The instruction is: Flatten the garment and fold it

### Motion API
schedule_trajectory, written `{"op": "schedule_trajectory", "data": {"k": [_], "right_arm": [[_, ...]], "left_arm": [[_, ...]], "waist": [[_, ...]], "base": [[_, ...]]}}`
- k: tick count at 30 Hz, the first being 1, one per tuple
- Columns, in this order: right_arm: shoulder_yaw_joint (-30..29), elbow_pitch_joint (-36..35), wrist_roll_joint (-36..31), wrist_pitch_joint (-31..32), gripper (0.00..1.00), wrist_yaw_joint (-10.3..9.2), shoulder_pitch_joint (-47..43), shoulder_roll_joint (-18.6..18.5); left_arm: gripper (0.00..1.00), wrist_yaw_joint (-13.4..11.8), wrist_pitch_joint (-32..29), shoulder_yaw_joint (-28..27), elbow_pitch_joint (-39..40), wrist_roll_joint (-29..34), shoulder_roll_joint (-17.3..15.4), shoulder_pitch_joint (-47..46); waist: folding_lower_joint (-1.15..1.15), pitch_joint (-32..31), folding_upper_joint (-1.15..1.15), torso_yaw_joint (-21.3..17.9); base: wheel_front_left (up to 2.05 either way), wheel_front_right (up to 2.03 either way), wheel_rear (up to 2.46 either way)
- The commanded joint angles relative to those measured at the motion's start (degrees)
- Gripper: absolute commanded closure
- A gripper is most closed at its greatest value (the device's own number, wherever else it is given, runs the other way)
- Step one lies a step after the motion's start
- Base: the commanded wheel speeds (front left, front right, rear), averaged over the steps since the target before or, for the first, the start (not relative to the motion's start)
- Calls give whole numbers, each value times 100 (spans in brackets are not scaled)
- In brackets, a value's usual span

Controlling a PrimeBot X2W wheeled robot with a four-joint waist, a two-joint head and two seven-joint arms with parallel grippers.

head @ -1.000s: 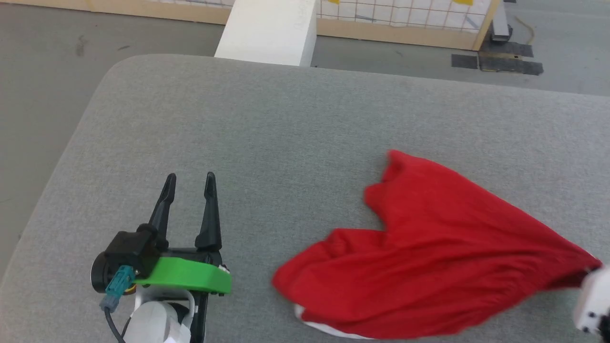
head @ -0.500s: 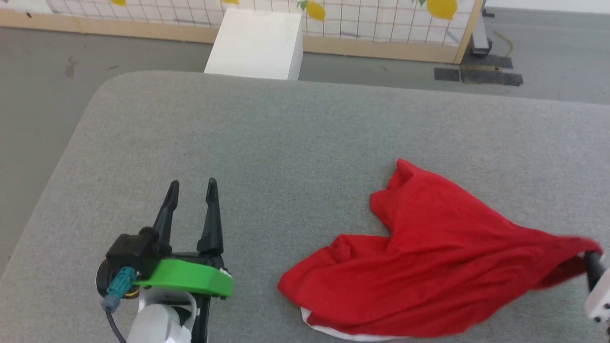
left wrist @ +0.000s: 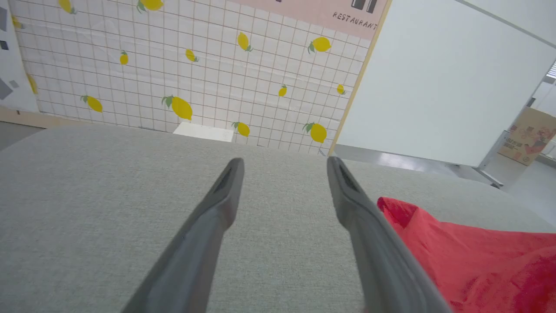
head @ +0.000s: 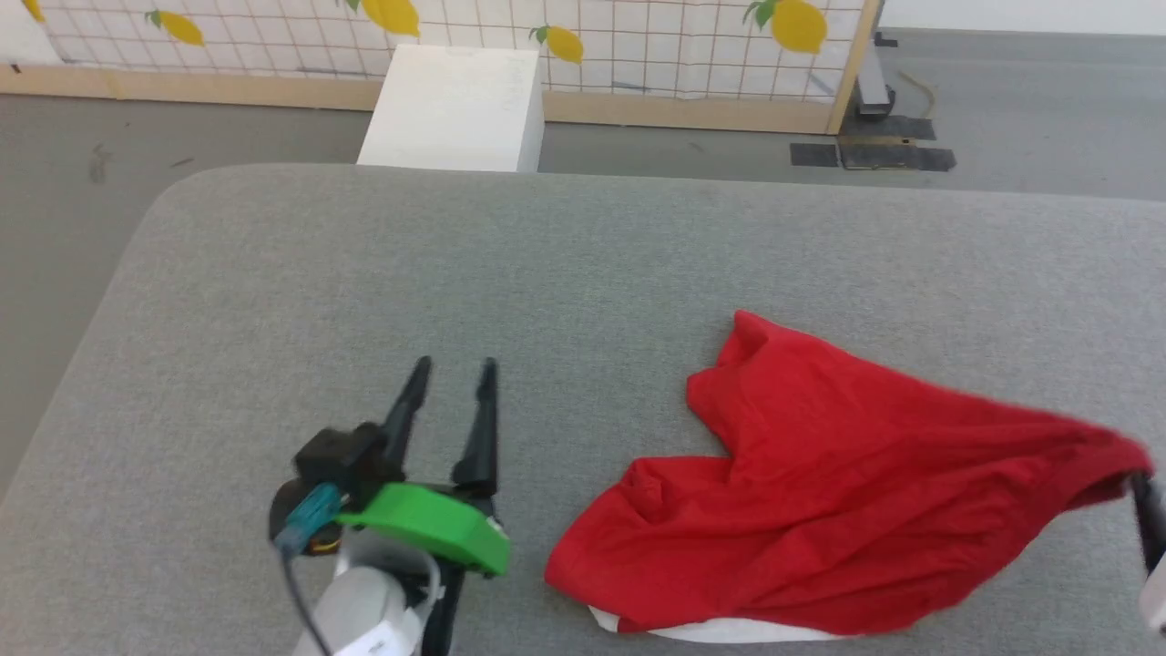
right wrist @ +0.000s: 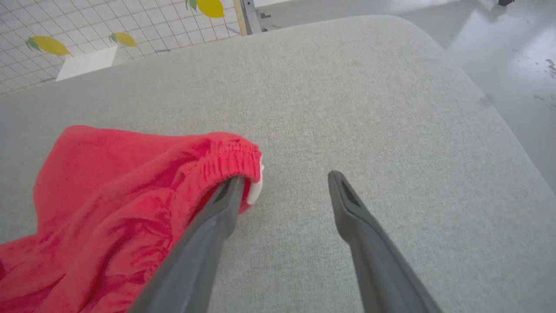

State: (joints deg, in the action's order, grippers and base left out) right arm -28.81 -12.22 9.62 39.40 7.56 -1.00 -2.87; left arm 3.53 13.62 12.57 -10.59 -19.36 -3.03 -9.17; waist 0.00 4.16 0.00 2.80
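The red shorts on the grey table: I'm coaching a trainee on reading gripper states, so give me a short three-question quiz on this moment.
1. True or false: the right gripper has its jaws shut on the shorts.
2. Which part of the shorts lies against one of the right fingers? A. a leg hem; B. the gathered waistband; C. a pocket.
3. Fill in: in the head view, the shorts lie on the ____ side of the left gripper.
Key: 1 false, the jaws stand open; 2 B; 3 right.
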Motion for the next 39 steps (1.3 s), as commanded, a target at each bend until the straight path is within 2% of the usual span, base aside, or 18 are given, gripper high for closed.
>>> {"op": "schedule_trajectory", "data": {"k": [1,6,8,11,16,20,27,28,33,37,38,39], "right_arm": [[30,25,-74,193,0,-8,-184,-1],[53,258,-275,840,0,-8,-551,-1],[19,318,-124,957,0,-8,-579,-1],[-92,203,66,667,0,-8,-467,-1],[-174,26,248,-212,0,-8,-150,-1],[-92,75,373,-449,0,-8,-45,-1],[134,239,426,-563,0,-8,85,-1],[240,312,430,-608,0,-8,164,-1],[343,411,429,-692,0,-8,240,-1],[351,481,442,-745,0,-8,266,-1],[344,493,445,-759,0,-8,270,-1],[335,507,448,-777,0,-8,275,-1]], "left_arm": [[0,48,-52,103,-78,-54,15,-169],[0,66,-44,466,-317,-209,15,-431],[0,54,-33,552,-403,-248,15,-465],[0,28,-21,625,-499,-297,15,-480],[0,19,-195,755,-644,-428,15,-539],[0,115,-990,1093,-892,-648,15,-782],[0,49,-3100,1838,-1593,-854,15,-1557],[0,-15,-3662,2153,-1814,-845,15,-1871],[0,-94,-4193,2579,-2269,-895,15,-2177],[1,-11,-4314,2814,-2507,-1200,15,-2186],[56,15,-4298,2843,-2511,-1318,15,-2171],[100,28,-4212,2846,-2493,-1469,15,-2157]], "waist": [[0,5,0,-70],[0,39,0,-211],[0,39,0,-262],[0,44,0,-317],[0,41,0,-347],[0,82,0,-285],[0,183,0,-215],[0,247,0,-263],[0,357,0,-371],[0,426,0,-429],[0,439,0,-432],[0,455,0,-431]], "base": [[0,0,0],[0,0,0],[0,0,0],[0,0,0],[0,0,0],[0,0,0],[0,0,0],[0,0,0],[0,0,0],[0,0,0],[0,0,0],[0,0,0]]}}
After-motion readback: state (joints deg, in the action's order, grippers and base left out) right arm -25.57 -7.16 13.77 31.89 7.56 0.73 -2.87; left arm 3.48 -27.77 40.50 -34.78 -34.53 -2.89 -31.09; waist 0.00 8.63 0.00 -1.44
